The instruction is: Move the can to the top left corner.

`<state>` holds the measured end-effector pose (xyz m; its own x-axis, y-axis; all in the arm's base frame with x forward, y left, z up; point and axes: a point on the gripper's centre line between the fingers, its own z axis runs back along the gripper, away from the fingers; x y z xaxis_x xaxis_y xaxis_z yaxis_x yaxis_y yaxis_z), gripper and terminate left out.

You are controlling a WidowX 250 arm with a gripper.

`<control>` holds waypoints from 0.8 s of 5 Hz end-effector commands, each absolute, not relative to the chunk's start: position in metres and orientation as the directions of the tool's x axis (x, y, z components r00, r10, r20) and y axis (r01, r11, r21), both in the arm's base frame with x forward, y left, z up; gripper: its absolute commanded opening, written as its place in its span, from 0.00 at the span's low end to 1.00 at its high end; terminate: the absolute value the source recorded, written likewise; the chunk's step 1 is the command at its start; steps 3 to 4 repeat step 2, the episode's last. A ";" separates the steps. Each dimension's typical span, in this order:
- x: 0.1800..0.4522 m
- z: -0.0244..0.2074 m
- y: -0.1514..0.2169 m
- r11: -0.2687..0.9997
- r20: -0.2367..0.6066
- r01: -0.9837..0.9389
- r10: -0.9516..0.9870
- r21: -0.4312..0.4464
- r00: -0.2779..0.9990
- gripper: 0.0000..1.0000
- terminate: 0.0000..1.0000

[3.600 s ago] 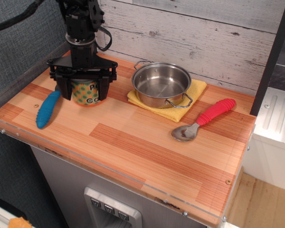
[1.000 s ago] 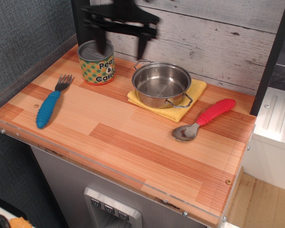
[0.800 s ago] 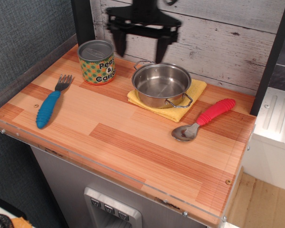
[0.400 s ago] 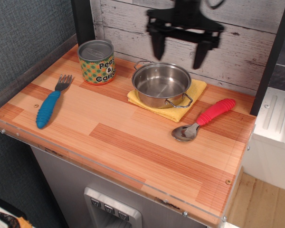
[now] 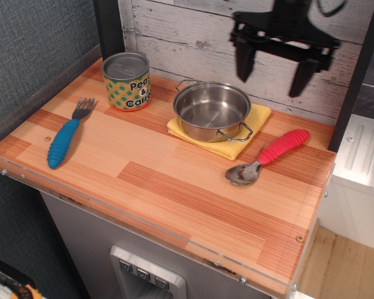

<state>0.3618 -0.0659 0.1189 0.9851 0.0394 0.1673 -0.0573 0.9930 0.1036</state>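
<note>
Up at the far right, the gripper (image 5: 272,73) hangs in the air with its two black fingers (image 5: 245,60) spread wide and nothing between them, above the far edge of the table (image 5: 174,187). Well apart from it, the can (image 5: 127,81) stands upright in the top left corner (image 5: 106,65), just beside the dark post (image 5: 108,28). Right of the can, a steel pot (image 5: 212,111) sits on a yellow cloth (image 5: 252,124).

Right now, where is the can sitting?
The can stands upright in the table's far left corner, by the dark post, with the fork in front and the pot to its right.
</note>
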 end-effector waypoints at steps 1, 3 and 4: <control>0.358 0.139 -0.081 0.998 0.155 0.037 -0.045 0.053 0.987 1.00 0.00; 0.358 0.139 -0.081 0.998 0.155 0.037 -0.045 0.053 0.987 1.00 1.00; 0.358 0.139 -0.081 0.998 0.155 0.037 -0.045 0.053 0.987 1.00 1.00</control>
